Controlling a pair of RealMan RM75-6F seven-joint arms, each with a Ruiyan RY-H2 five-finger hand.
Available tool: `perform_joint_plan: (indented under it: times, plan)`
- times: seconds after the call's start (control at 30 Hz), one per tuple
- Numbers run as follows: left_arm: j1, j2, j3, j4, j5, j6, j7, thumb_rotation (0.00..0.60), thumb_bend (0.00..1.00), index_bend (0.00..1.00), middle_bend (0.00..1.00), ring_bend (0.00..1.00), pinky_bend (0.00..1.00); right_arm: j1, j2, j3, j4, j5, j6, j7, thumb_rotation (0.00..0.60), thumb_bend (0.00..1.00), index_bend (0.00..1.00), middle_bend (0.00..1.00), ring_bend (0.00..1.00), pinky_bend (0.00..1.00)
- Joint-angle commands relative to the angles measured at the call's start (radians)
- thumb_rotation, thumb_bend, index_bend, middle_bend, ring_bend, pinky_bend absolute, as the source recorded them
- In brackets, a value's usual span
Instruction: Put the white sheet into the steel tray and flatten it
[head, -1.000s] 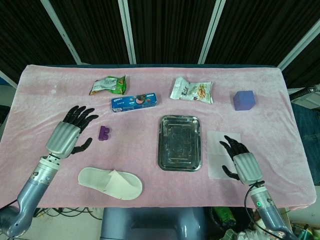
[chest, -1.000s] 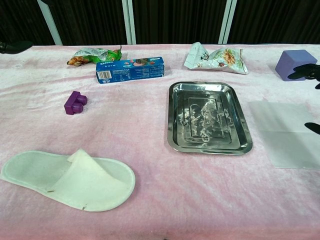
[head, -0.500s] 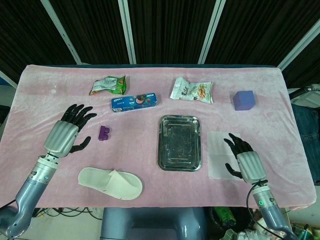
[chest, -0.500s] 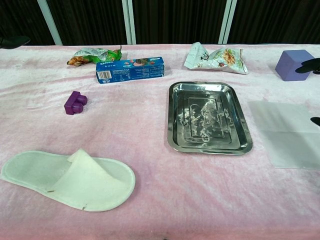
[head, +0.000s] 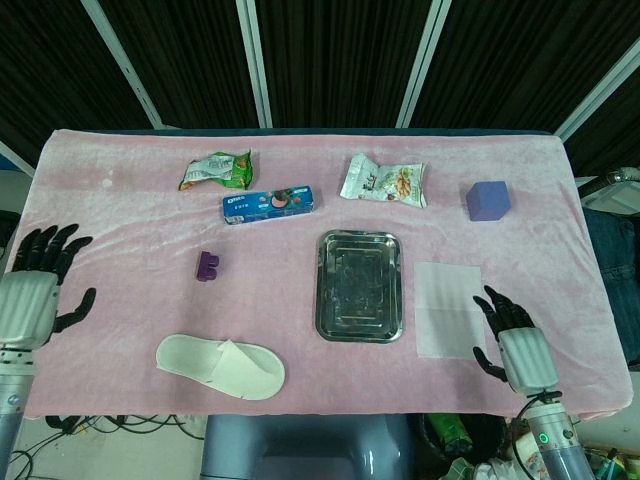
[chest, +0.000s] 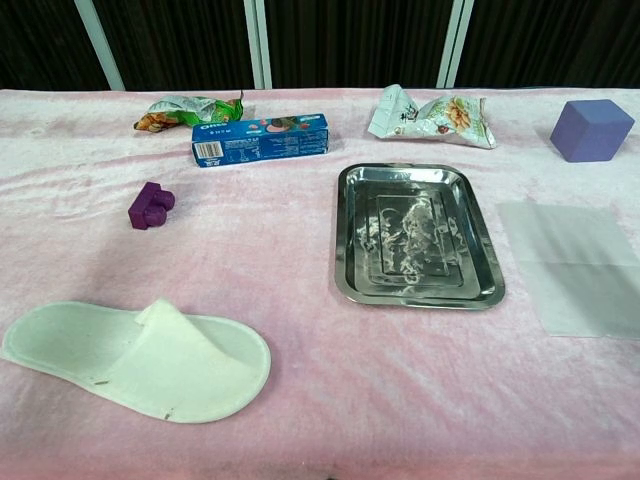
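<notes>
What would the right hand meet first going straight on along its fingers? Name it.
Most likely the white sheet: the right hand sits just off its near right corner, fingers aimed up and slightly left over it. Its height above the cloth is unclear.

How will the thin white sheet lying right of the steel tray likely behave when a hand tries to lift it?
The thin white sheet lies dead flat on the pink cloth, so it probably offers little edge to pinch. It looks thin and semi-translucent, so likely floppy and very light.

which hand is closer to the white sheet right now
Right. The right hand sits just off the white sheet's near right corner; the left hand is far across the table's left edge.
</notes>
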Motion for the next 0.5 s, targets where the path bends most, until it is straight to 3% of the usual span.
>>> perform_joint_plan:
  times: [0.03, 0.17, 0.5]
  plan:
    - [0.054, 0.017, 0.035, 0.009, -0.003, 0.039, -0.042, 0.6, 0.37, 0.18, 0.07, 0.0, 0.01, -0.027, -0.023, -0.013, 0.023, -0.016, 0.037, -0.036, 0.6, 0.23, 0.14, 0.03, 0.1, 0.18]
    - [0.092, 0.005, 0.065, 0.053, -0.009, 0.047, -0.049, 0.6, 0.37, 0.18, 0.07, 0.0, 0.0, -0.055, -0.061, -0.027, 0.059, -0.029, 0.069, -0.074, 0.6, 0.22, 0.14, 0.03, 0.1, 0.18]
    - [0.117, -0.039, 0.064, 0.161, -0.006, 0.032, -0.13, 0.6, 0.37, 0.18, 0.07, 0.0, 0.0, -0.072, -0.173, -0.016, 0.224, 0.009, 0.039, -0.098, 0.6, 0.22, 0.15, 0.03, 0.1, 0.18]
